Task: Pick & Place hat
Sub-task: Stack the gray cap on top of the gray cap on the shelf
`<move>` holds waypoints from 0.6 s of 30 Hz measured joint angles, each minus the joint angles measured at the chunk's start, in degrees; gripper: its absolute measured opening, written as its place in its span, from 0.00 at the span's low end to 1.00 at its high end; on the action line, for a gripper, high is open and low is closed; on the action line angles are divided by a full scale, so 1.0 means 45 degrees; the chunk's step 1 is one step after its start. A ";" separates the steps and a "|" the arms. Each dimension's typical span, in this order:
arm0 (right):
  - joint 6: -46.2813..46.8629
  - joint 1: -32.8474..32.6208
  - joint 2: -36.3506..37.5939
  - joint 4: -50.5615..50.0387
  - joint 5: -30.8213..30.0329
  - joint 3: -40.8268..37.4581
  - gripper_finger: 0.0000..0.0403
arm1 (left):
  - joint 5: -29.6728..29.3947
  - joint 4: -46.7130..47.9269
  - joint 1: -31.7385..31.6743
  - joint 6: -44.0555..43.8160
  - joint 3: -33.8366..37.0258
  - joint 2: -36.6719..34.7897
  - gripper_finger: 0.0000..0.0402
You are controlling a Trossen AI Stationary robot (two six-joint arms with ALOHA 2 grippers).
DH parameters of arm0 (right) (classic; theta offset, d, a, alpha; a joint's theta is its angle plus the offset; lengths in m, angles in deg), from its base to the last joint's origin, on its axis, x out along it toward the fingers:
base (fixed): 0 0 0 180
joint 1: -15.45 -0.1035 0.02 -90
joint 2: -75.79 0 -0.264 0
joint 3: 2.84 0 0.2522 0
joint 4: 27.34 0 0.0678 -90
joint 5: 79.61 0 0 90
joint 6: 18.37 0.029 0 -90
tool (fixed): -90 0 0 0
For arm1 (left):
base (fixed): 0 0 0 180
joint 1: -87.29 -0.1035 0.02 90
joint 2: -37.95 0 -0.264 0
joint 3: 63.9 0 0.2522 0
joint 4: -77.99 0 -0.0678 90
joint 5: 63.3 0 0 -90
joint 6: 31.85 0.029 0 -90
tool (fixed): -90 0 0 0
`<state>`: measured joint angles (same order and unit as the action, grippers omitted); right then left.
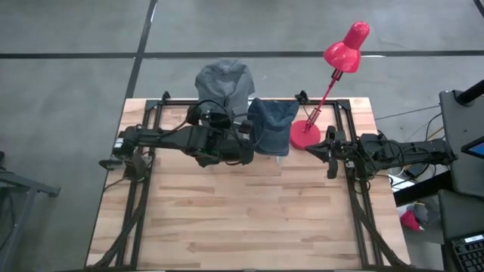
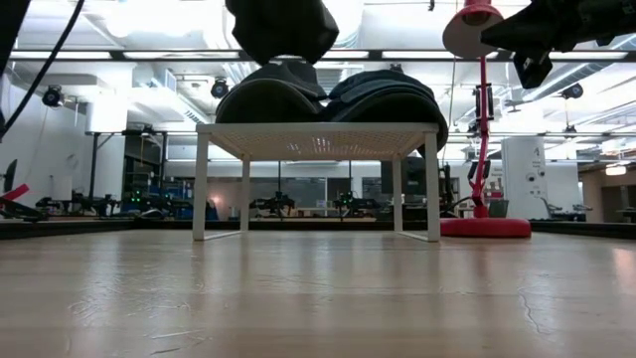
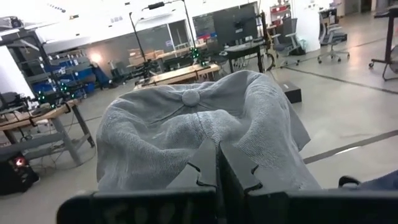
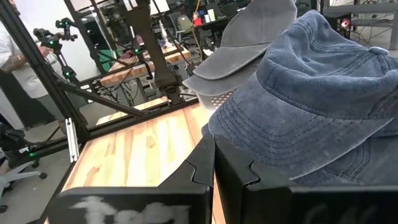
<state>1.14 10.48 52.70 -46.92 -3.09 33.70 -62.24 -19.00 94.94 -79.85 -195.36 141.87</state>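
A grey hat (image 1: 224,83) and a blue denim hat (image 1: 271,125) lie side by side on a white perforated rack (image 2: 318,127) at the table's far middle. In the low view the grey hat (image 2: 268,99) is left of the blue hat (image 2: 388,99). My left gripper (image 3: 217,152) is shut, raised just above and near the grey hat (image 3: 186,124), and shows at the top of the low view (image 2: 283,40). My right gripper (image 4: 214,155) is shut and hovers right of the blue hat (image 4: 323,93), beyond the lamp base, high in the low view (image 2: 532,65). My left gripper's shut fingertips (image 3: 208,146) stand against the near side of a grey hat's crown (image 3: 205,127), coming level from the table's near side. I cannot tell whether they touch the cloth.
A red desk lamp stands on its round base (image 1: 306,136) between the blue hat and my right gripper (image 1: 321,147), its shade (image 1: 346,47) leaning past the far edge. Bare wooden tabletop (image 1: 242,211) lies toward the near edge. Black frame rails run along both sides.
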 joint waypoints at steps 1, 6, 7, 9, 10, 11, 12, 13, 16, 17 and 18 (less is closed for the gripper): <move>0.0001 0.0000 0.0000 -0.0005 0.0000 0.0000 0.02 | 0.0071 0.0091 -0.0071 -0.0272 0.0164 0.0000 0.00; 0.0001 0.0000 0.0000 -0.0035 0.0000 0.0003 0.02 | 0.0226 0.0312 -0.0368 -0.0999 0.0798 0.0000 0.00; 0.0002 0.0000 0.0000 -0.0063 0.0000 0.0000 0.02 | 0.0250 0.0416 -0.0406 -0.1122 0.0850 0.0000 0.00; 0.0002 0.0000 0.0000 -0.0117 0.0000 0.0003 0.02 | 0.0337 0.0592 -0.0470 -0.1543 0.0956 0.0000 0.00; 0.0005 0.0000 0.0001 -0.0163 0.0000 0.0000 0.02 | 0.0340 0.0648 -0.0502 -0.1733 0.1014 -0.0008 0.00; 0.0005 0.0000 0.0005 -0.0247 0.0000 0.0000 0.02 | 0.0344 0.0752 -0.0518 -0.1930 0.1041 -0.0010 0.00; 0.0005 0.0000 0.0000 -0.0302 0.0000 0.0000 0.02 | 0.0347 0.0925 -0.0522 -0.2168 0.1075 -0.0010 0.00; 0.0005 0.0000 0.0000 -0.0321 0.0000 0.0000 0.02 | 0.0348 0.1002 -0.0522 -0.2409 0.1139 -0.0010 0.00; 0.0005 0.0000 0.0000 -0.0325 -0.0005 0.0000 0.02 | 0.0526 0.1184 -0.0522 -0.2974 0.1463 -0.0019 0.00; 0.0002 0.0000 0.0005 -0.0323 -0.0005 0.0000 0.02 | 0.0649 0.1185 -0.0522 -0.3148 0.1591 -0.0019 0.00; 0.0003 0.0000 0.0005 -0.0325 -0.0005 0.0000 0.02 | 0.0731 0.1199 -0.0522 -0.3387 0.1716 -0.0019 0.00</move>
<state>1.15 10.48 52.72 -48.39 -3.11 33.70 -58.95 -13.61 92.59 -95.09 -187.64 141.78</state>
